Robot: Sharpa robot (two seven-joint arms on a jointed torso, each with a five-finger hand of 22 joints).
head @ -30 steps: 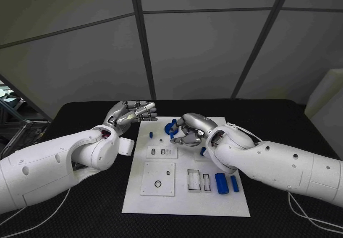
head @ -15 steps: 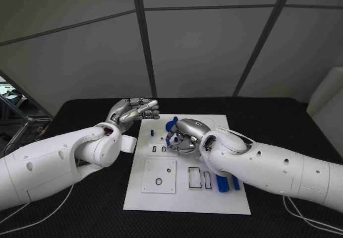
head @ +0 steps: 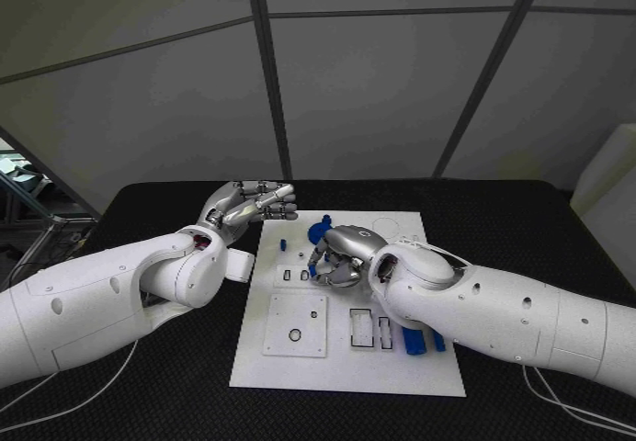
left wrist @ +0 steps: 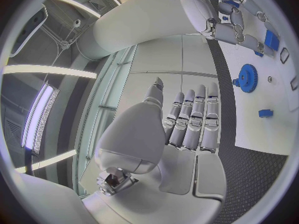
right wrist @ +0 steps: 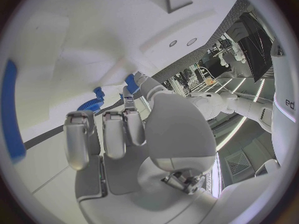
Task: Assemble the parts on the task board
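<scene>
Grey wall panels stand behind a black tabletop (head: 159,386) with the white task board (head: 347,367) laid along its middle. Nearest on the board, two blue cylindrical parts (head: 422,341) lie side by side just past the right forearm, next to a pair of narrow rectangular slots (head: 369,329). To their left sits a raised square plate with a small ring (head: 293,336) on it. Further along, a smaller plate carries two short slots (head: 291,274).

Over the middle of the board the right hand (head: 339,260) hangs low, fingers curled downward and drawn close together; a bit of blue shows among them in the head view, but I cannot tell whether it is actually gripped. The right wrist view shows its fingers (right wrist: 115,134) bent over the white surface, a blue toothed edge just beyond them.

Beyond that hand a blue gear (head: 320,230) stands near the board's far end, and a small blue peg (head: 281,244) sits just left of it. The left hand (head: 248,208) is raised off the board's far left corner, fingers held out nearly straight with nothing visible inside. From the left wrist view its fingers (left wrist: 190,119) lie side by side, with the gear (left wrist: 248,77) on the board beyond.
</scene>
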